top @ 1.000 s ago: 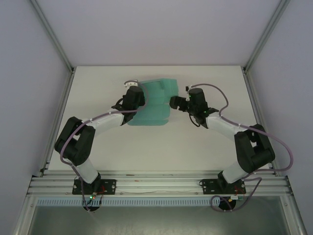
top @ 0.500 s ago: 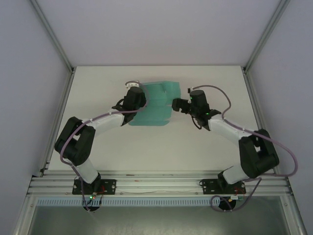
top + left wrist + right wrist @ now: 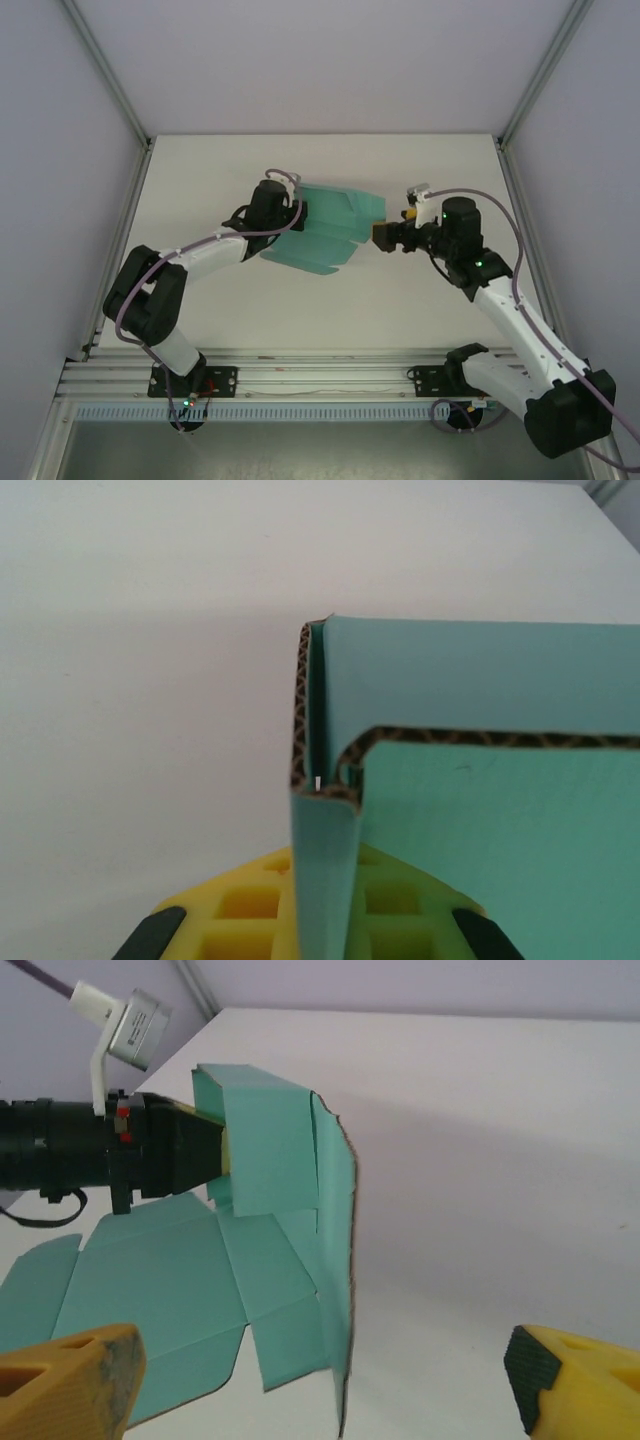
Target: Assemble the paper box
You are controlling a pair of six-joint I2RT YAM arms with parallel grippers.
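Note:
The paper box is a teal-green die-cut card sheet, partly folded, with one side panel standing up and flaps spread towards the table. My left gripper is shut on its left edge. In the left wrist view a folded flap of the paper box runs down between the yellow pads. My right gripper hovers just right of the card, open and apart from it. In the right wrist view its fingers stand wide with nothing between them, and the paper box lies ahead.
The white table is bounded by metal frame posts at the back corners and an aluminium rail at the near edge. Bare table stretches behind and in front of the card. My left arm reaches in from the left in the right wrist view.
My right arm has pulled back to the right, away from the card's right edge. The left gripper has turned the card, so it now tilts and sits slightly further right.

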